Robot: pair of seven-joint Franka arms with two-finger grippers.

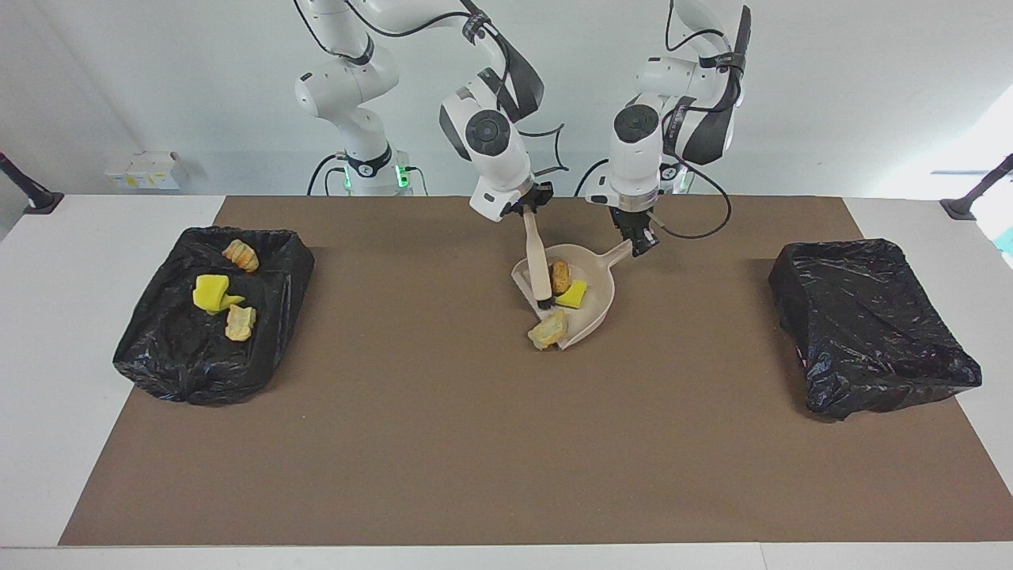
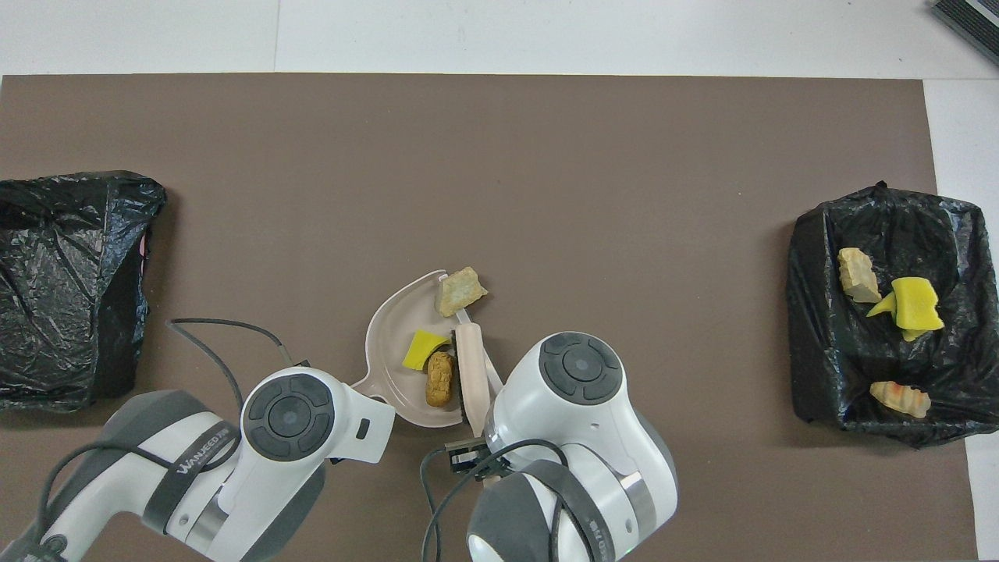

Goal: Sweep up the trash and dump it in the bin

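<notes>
1. A black-lined bin at the right arm's end of the table holds three trash scraps.
2. The right gripper pinches a brush, its bristles inside the dustpan.
3. Orange lump and yellow scrap lie in the pan; a tan piece straddles its lip.
4. The left gripper clamps the dustpan handle.
5. A second bin sits at the left arm's end.

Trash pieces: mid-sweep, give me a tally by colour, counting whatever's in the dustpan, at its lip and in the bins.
Yellow-green sponge scraps: 2, one in the dustpan at, one in the bin at the right arm's end at.
Tan-to-orange bread-like lumps: 4, at, at the dustpan's lip, and in that bin.
Total: 6.
</notes>
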